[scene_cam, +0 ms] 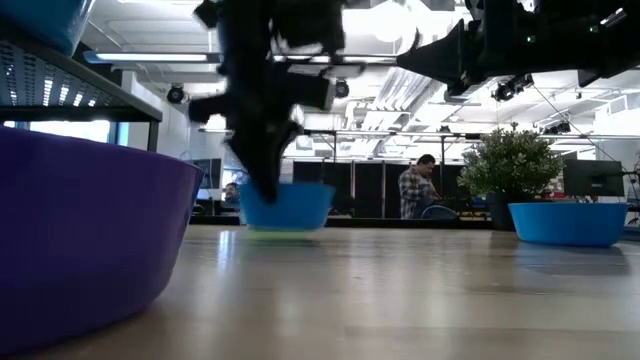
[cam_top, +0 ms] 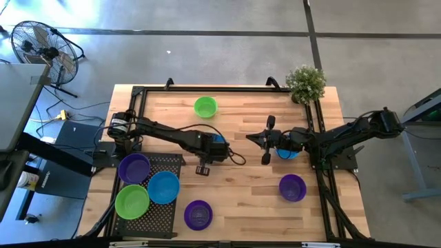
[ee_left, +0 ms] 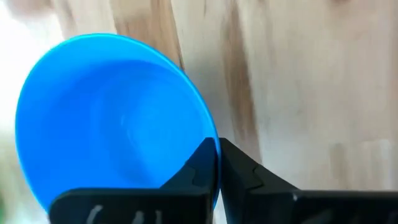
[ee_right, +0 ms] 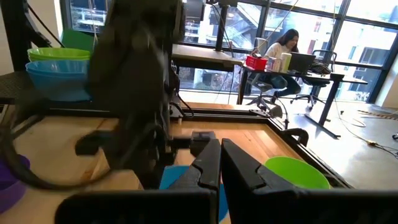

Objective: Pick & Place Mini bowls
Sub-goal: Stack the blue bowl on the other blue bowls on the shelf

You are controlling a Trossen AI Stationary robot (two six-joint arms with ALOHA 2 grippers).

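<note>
In the high view the left gripper (cam_top: 218, 147) is near the centre of the frame, over a blue bowl (cam_top: 219, 141) that it holds just above the wooden table (cam_top: 241, 196). The left wrist view shows its two dark fingers (ee_left: 202, 165) pressed together on the rim of this bowl (ee_left: 112, 118); the wall of the bowl is pinched between them, so the gripper is closed on the bowl. In the low view the same bowl (scene_cam: 286, 208) is held just off the table under the dark arm, left of centre.

The right gripper (cam_top: 265, 140) is right of centre in the high view. Its fingers are closed and hold nothing. Just beside it, to the right, there is a second blue bowl (cam_top: 288, 153), partly hidden under the arm.

Other bowls: a green one (cam_top: 205, 106) at upper centre, a purple one (cam_top: 292, 187) at lower right, another purple one (cam_top: 198, 214) at lower centre. On the black mesh rack (cam_top: 165, 213) at lower left stand a purple bowl (cam_top: 134, 168), a blue bowl (cam_top: 163, 187) and a green bowl (cam_top: 131, 201), close together.

A potted plant (cam_top: 305, 83) stands at the upper right corner of the table. A fan (cam_top: 38, 48) is on the floor at upper left. In the right wrist view a person (ee_right: 283, 46) sits at a desk in the upper right.

I can read no writing or brand anywhere.
</note>
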